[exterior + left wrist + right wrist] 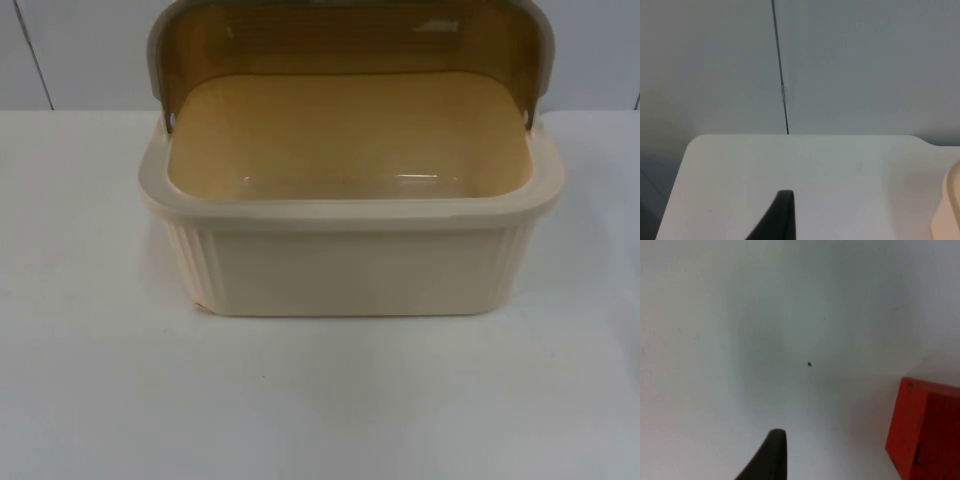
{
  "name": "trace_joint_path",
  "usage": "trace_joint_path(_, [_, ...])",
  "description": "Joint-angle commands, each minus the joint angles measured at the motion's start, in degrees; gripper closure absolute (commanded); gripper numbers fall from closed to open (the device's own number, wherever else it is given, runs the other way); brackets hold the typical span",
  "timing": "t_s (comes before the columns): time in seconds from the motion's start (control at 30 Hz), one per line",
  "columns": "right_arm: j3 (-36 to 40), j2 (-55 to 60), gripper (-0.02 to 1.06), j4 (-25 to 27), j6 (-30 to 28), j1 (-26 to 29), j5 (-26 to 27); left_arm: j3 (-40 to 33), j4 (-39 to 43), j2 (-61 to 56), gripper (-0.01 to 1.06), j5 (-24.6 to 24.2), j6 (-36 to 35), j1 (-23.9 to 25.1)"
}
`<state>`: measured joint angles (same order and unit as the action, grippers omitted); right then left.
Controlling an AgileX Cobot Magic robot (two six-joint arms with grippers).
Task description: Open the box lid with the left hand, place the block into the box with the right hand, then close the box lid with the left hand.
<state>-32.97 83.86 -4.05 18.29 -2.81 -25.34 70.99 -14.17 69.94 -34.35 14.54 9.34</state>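
A cream plastic box with ribbed corners stands in the middle of the white table. Its amber see-through lid is swung up and back, and nothing lies inside. The left gripper hangs over the table to the left of the box, whose cream edge is close by. The right gripper hovers low over bare table, and a red block rests on the table just beside it, apart from it.
The grey partition wall rises behind the table's far edge, with a dark vertical seam in it. White table top stretches in front of the box and to both sides.
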Motion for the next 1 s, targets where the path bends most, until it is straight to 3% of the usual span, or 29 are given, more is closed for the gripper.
trace_joint_path(0.0, [2.6,3.32,-0.01,0.15,2.53,0.33,4.04,0.04,0.39,-0.19,0.0,0.06,-0.25,-0.2])
trace_joint_path(0.13, [4.88,4.1,-0.01,-0.87,5.14,0.33,6.76,0.04,0.39,-0.19,0.0,0.06,-0.25,-0.2])
trace_joint_path(0.47, [5.35,3.61,-0.01,-1.57,5.29,0.33,7.0,0.04,0.5,-0.19,0.0,0.4,-0.25,-0.2])
trace_joint_path(0.97, [5.35,-7.12,-0.01,-3.2,5.79,0.33,3.34,0.04,0.49,-0.19,0.0,0.3,-0.25,-0.2])
